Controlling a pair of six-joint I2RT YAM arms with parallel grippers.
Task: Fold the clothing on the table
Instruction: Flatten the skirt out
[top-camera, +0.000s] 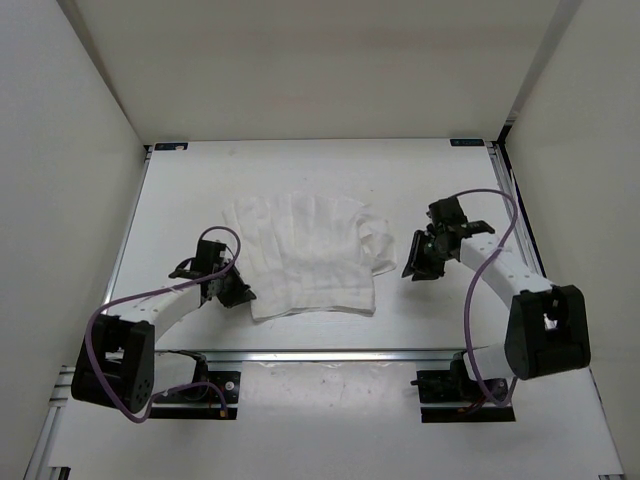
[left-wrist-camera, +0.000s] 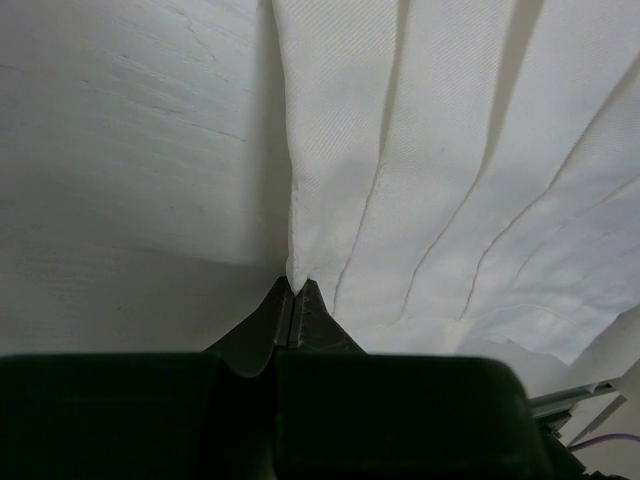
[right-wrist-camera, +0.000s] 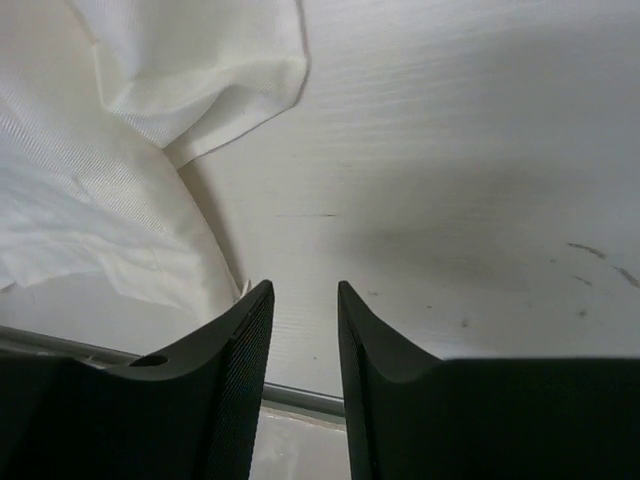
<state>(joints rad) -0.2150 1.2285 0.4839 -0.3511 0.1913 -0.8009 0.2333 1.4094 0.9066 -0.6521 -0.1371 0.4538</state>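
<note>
Clothing (top-camera: 310, 255), one thin, soft, white, creased piece, lies on one flat white table (top-camera: 180, 200). Left gripper (left-wrist-camera: 291, 292) pinches its edge, jaws tight. Right gripper (right-wrist-camera: 305, 292) jaws stand partly apart, empty.

- No word, number, brand or label can be read in any of the views.
- The small black marks (top-camera: 168, 146) at the far corners of the table (top-camera: 180, 200) are too small to tell whether they carry any lettering.
</note>
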